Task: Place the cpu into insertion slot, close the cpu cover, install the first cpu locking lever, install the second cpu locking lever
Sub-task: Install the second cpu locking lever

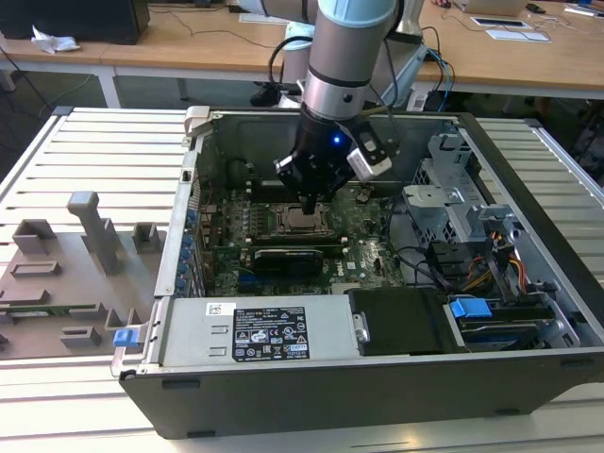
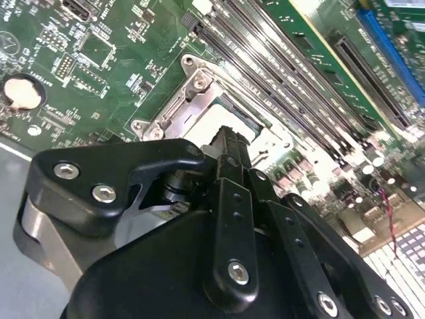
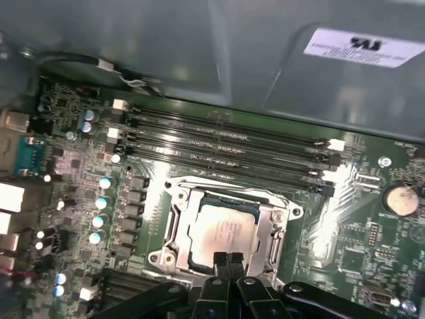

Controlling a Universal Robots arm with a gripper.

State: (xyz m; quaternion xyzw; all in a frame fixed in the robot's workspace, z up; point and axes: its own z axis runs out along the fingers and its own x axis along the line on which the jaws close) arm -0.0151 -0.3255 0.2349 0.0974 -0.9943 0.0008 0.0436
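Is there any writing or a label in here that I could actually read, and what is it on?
Nothing can be quoted: all the print is too small or blurred.
Large black label on the grey metal box: unreadable rows and symbols.
Small white label on the same box: unreadable.
White sticker on the grey case panel: blurred dark marks.
cpu top: faint print, unreadable.
Green circuit board: tiny white markings, unreadable.

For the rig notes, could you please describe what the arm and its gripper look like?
The arm has pale blue and silver-grey cylindrical segments, a small blue light and black cables alongside. The gripper is black, with narrow linked fingers fastened by silver screws.
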